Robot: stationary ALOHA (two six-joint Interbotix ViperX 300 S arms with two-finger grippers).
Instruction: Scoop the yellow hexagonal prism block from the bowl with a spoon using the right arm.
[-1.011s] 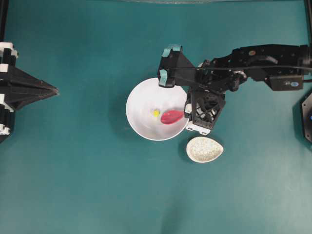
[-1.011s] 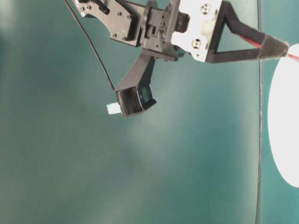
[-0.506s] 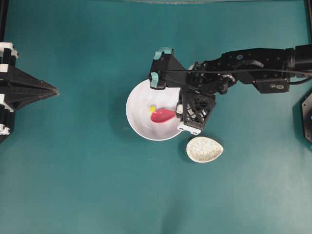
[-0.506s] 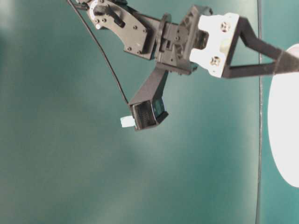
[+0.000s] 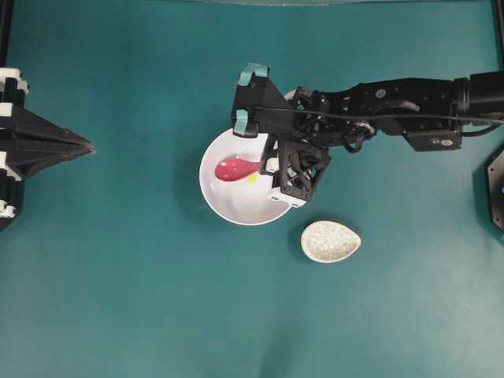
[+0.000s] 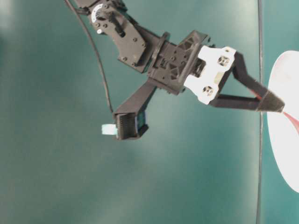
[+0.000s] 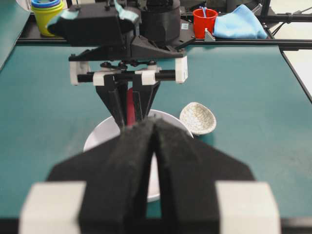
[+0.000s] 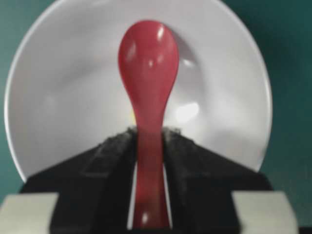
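Spoon (image 5: 233, 168) sits clamped by its handle in my right gripper (image 5: 268, 166), jaws closed on it; its red scoop lies inside the white bowl (image 5: 228, 205), toward the left wall; the yellow hexagonal prism block (image 5: 252, 179) rests on the bowl floor just beside the scoop, between it and the gripper, not in it; my left gripper (image 7: 155, 141) is parked well apart at the left edge, jaws pressed together on nothing; a speckled dish (image 5: 331, 241) sits near the bowl.

A teal table (image 5: 118, 299) fills the view, evenly lit.
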